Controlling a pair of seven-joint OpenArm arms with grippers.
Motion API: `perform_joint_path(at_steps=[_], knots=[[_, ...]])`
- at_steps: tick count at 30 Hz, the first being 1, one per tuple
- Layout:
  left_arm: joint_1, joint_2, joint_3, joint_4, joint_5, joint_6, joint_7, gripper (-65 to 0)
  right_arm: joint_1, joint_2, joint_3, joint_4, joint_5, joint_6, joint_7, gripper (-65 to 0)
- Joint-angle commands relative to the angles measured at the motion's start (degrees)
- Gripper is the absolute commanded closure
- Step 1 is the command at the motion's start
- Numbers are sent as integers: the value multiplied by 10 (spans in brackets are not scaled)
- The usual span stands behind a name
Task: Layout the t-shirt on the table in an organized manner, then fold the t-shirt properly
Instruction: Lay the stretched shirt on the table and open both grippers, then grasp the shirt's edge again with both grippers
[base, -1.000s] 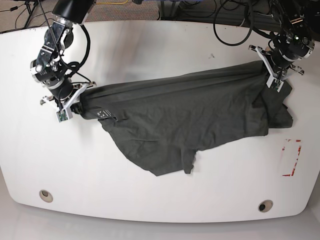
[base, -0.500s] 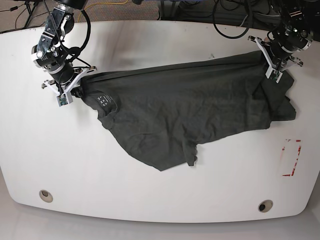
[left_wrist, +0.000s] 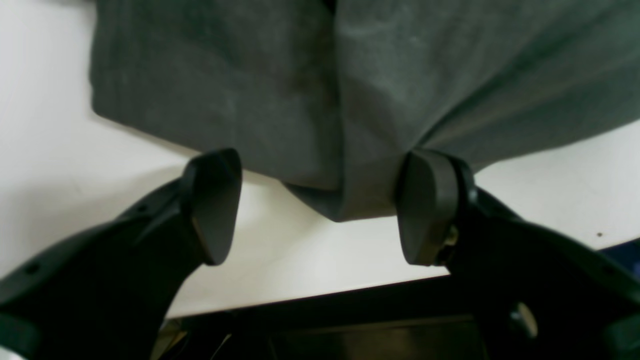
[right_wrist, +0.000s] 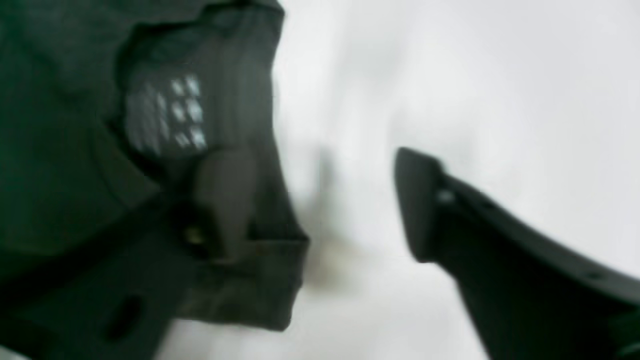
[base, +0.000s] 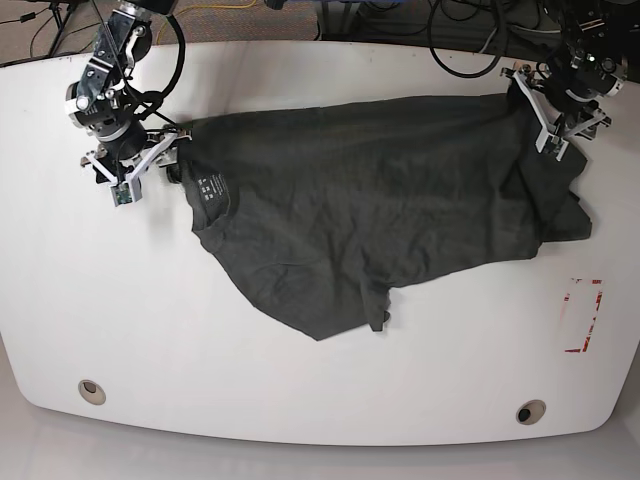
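Observation:
The dark grey t-shirt (base: 380, 200) lies spread and wrinkled across the far half of the white table (base: 300, 380), its neck label (base: 210, 190) at the left. My right gripper (base: 140, 172) stands open at the shirt's left end. In the blurred right wrist view one finger (right_wrist: 225, 200) lies over the cloth beside the label (right_wrist: 165, 115), and the other is over bare table. My left gripper (base: 555, 115) is open at the shirt's far right corner. Seen from the left wrist, a fold of the shirt (left_wrist: 300, 90) sits between the parted fingers, brushing the right pad (left_wrist: 425, 205).
A red-and-white sticker (base: 582, 315) is at the right of the table. Two round grommet holes (base: 91, 390) (base: 530, 411) sit near the front edge. Cables and dark equipment crowd the floor behind the far edge (base: 460, 30).
Both grippers carried the shirt toward the far edge, then opened and let go of it. The cloth now lies flatter and wider on the table.

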Motion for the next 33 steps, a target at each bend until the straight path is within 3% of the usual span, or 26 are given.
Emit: perform_joint_path(at_steps=[1,5,17,33], knots=[[0,-7,-5,15,-4,3,-6,-447,6,0,3,28,15,3,17,-536],[-4,-4,-34,22,-5,3,-8,-447,15,-19,2,44,15,3,17,-609],[-48,-7,-122,23,-79,3,-5,-446,126,-49,-25,-36,14,1,17,-606],[-62,-23,-144,23,-86,3,-7,-446,235,-49,-38,-261,14,4,36,-606]])
